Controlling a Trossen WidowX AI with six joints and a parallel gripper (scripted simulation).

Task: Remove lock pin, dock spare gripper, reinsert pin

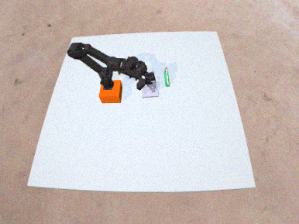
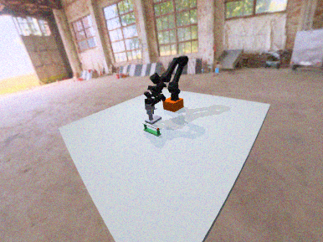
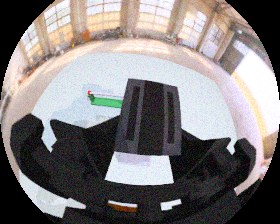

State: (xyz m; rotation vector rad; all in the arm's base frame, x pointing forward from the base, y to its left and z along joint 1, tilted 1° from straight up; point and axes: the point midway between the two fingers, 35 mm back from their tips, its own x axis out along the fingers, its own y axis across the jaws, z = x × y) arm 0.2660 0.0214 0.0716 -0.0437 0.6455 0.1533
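Observation:
The mount [image 1: 150, 94] [image 2: 157, 119] is a pale plate with a short grey socket post; its plate also shows in the wrist view [image 3: 134, 159]. The grey spare gripper [image 2: 149, 106] stands upright on the post, between my fingers. The fit inside the socket is hidden. My gripper [image 1: 150, 81] [image 2: 149, 104] points down over the mount and is open a little wider than the spare gripper's body. The pale lock pin [image 1: 166, 76] [image 3: 107, 94], with a red end, lies along the green rack [image 1: 167, 85] [image 2: 151, 131] [image 3: 106, 102], out of the socket.
The orange base block [image 1: 110, 94] [image 2: 173, 105] carries the arm, left of the mount in the top view. The green rack stands close beside the mount, on the side away from the base. All stand on the white sheet [image 1: 147, 146] [image 2: 167, 183].

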